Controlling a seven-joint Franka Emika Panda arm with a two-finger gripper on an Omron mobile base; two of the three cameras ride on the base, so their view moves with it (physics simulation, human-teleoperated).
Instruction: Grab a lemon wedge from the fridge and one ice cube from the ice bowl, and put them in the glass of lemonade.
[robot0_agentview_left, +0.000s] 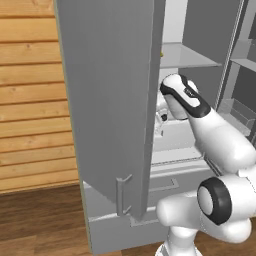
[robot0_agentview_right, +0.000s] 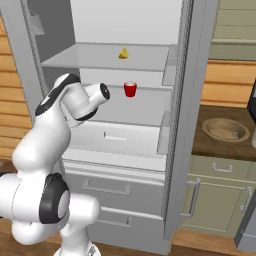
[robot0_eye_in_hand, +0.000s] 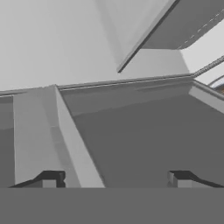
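Raise the end effector (robot0_eye_in_hand: 113, 179), its tips apart and empty, toward the upper shelf (robot0_agentview_right: 145, 62) of the open fridge (robot0_agentview_right: 125, 20), where the lemon wedge (robot0_agentview_right: 123, 53) rests. Approach level and centre the wedge between the tips. Avoid the red cup (robot0_agentview_right: 130, 89) one shelf lower and the open door (robot0_agentview_left: 110, 100) beside the arm.

The claw (robot0_eye_in_hand: 113, 180) reaches inside the fridge (robot0_agentview_right: 125, 60); the lemon wedge (robot0_agentview_right: 123, 53) sits on the shelf above it, a cup (robot0_agentview_right: 130, 89) just right, ice bowl (robot0_agentview_right: 225, 129) on the desk (robot0_agentview_right: 210, 145) far right.
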